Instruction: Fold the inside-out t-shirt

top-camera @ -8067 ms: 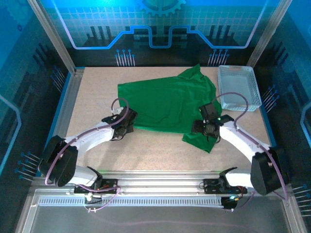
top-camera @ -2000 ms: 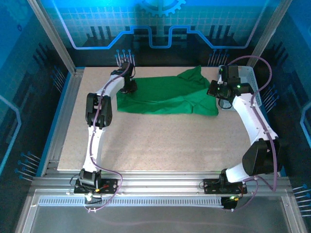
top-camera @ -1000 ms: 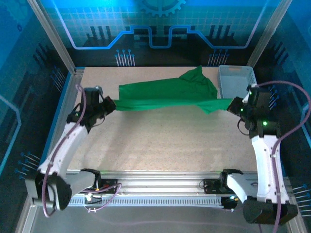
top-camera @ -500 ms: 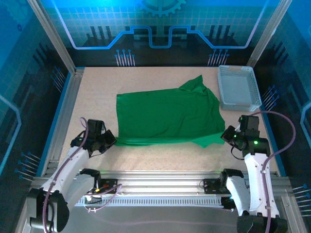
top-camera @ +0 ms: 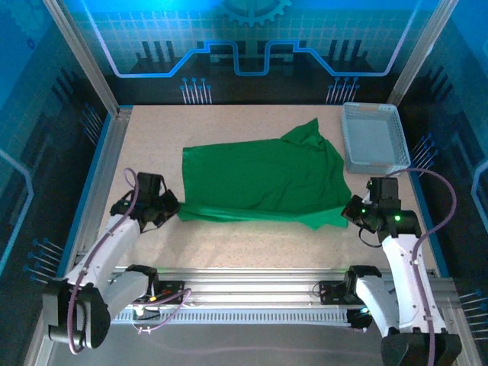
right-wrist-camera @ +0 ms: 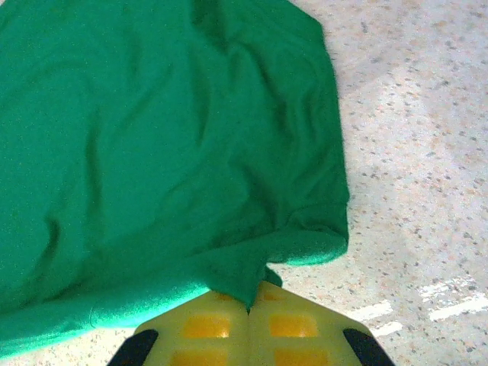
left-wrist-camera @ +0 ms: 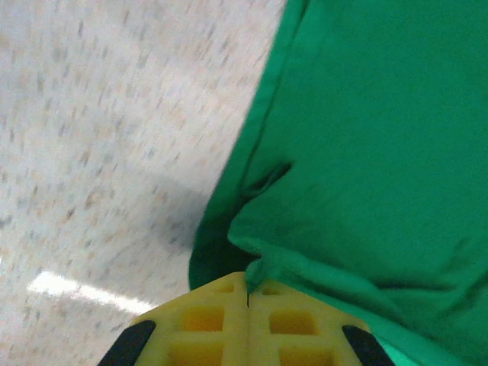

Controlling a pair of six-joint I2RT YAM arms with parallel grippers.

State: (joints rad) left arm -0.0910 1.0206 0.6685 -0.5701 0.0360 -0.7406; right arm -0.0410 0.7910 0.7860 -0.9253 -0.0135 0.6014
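Observation:
The inside-out t-shirt (top-camera: 259, 179) is bright green and lies spread across the middle of the table, one sleeve bunched toward the back right. My left gripper (top-camera: 174, 208) is shut on the shirt's near-left corner. In the left wrist view the yellow fingers (left-wrist-camera: 206, 320) pinch a fold of the t-shirt (left-wrist-camera: 366, 145). My right gripper (top-camera: 348, 213) is shut on the near-right corner. The right wrist view shows the yellow fingers (right-wrist-camera: 293, 324) closed on a peak of the t-shirt (right-wrist-camera: 152, 137), the cloth draped away from them.
A white mesh basket (top-camera: 372, 137) stands at the back right, just beyond the shirt. Bare speckled tabletop (top-camera: 252, 244) runs between the shirt and the near metal rail (top-camera: 252, 276). Blue walls enclose the sides.
Over the last second both grippers pulled the shirt's edge from the far side toward the near edge, spreading it flat. In the last half second they eased slightly back.

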